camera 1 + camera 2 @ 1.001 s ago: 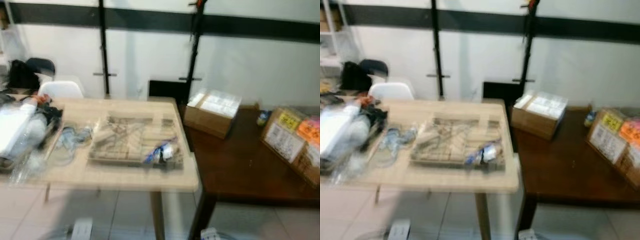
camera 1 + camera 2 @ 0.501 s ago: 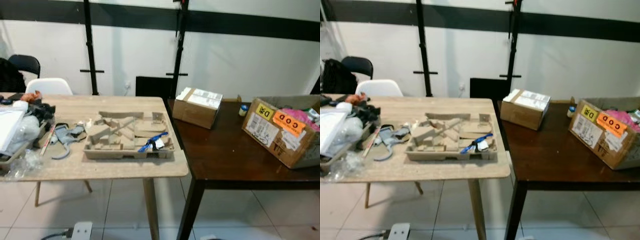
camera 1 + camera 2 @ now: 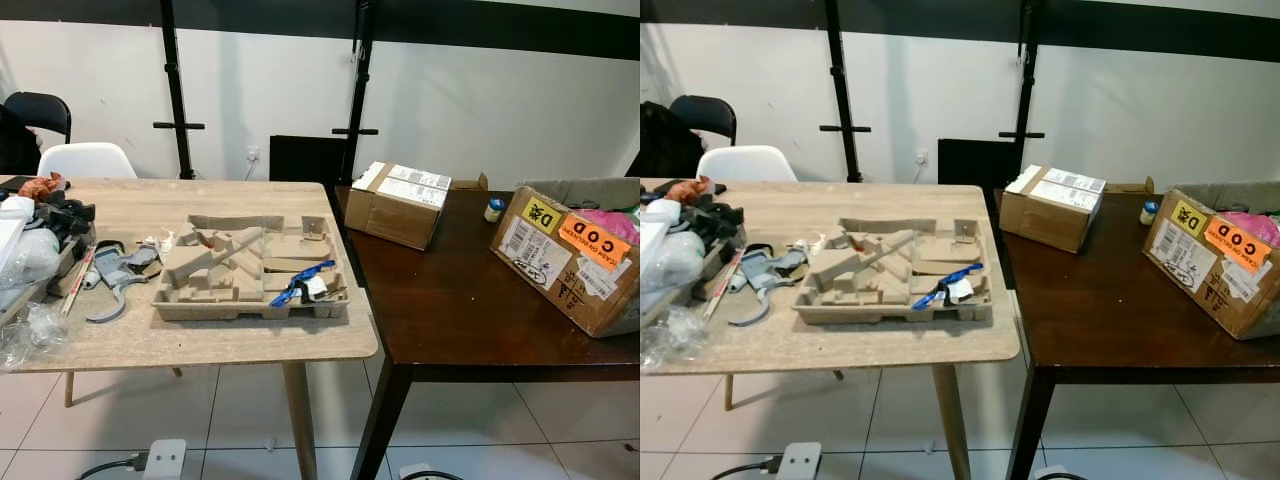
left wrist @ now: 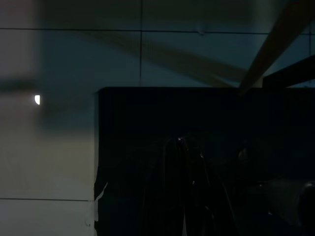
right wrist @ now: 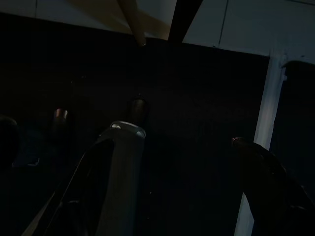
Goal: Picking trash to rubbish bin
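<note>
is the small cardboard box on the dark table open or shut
Shut: the small cardboard box has its top flaps flat and closed, with white labels across them.

A moulded brown pulp-cardboard packing tray lies flat in the middle of the head-camera frame, its long side running left to right, its ridges and pockets facing up. In its lower right pocket sits a small crumpled blue-and-white wrapper, lying loose with a blue strip slanting up to the right. At the left edge of the frame lies a crumpled clear plastic bag, slumped flat and see-through. Just left of the tray are small white scraps, too small to make out.
</note>
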Controlling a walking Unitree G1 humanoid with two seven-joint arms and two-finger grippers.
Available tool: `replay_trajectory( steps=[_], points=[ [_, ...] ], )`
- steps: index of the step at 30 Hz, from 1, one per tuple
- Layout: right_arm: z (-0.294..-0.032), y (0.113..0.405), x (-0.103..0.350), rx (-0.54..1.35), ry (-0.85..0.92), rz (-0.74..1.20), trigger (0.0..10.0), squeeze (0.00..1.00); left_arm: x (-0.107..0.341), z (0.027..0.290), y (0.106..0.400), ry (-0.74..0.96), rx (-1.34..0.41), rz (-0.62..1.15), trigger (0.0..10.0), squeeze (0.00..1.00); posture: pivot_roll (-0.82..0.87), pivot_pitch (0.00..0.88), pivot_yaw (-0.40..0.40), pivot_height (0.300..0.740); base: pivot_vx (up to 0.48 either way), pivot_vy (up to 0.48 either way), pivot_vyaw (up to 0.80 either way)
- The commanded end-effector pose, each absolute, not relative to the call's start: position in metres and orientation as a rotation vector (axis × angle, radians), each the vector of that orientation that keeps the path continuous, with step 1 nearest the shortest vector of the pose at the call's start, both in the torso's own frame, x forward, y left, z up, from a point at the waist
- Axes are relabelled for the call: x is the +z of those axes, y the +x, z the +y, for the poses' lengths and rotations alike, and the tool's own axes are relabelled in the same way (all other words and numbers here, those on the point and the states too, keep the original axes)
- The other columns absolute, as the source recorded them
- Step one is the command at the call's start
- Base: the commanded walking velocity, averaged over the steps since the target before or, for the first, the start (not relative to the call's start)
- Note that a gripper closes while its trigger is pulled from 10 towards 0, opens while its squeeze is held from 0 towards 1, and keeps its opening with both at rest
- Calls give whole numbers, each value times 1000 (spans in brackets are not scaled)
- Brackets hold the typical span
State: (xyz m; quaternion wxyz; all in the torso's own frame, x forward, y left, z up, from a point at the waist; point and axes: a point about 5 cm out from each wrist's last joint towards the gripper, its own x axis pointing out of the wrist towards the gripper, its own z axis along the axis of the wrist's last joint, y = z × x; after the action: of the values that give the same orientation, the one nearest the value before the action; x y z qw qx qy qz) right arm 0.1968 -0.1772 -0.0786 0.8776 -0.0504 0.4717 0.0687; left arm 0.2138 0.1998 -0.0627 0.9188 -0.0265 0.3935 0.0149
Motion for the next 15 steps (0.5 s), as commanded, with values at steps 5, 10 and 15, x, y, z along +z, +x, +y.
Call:
replay_trajectory(
  steps=[5,10,15],
  points=[
    [-180,198,-78,146,-129,987,10000,0,-64,201,212,-40,32,817,10000,0,96,0,-59,740,0,0,0],
    [-181,196,-79,145,-129,991,10000,0,-64,202,212,-25,24,815,10000,0,100,0,-58,740,0,0,0],
    [-180,191,-81,143,-129,1002,10000,0,-65,204,209,-19,20,831,10000,0,105,0,-52,740,0,0,0]
  ],
)
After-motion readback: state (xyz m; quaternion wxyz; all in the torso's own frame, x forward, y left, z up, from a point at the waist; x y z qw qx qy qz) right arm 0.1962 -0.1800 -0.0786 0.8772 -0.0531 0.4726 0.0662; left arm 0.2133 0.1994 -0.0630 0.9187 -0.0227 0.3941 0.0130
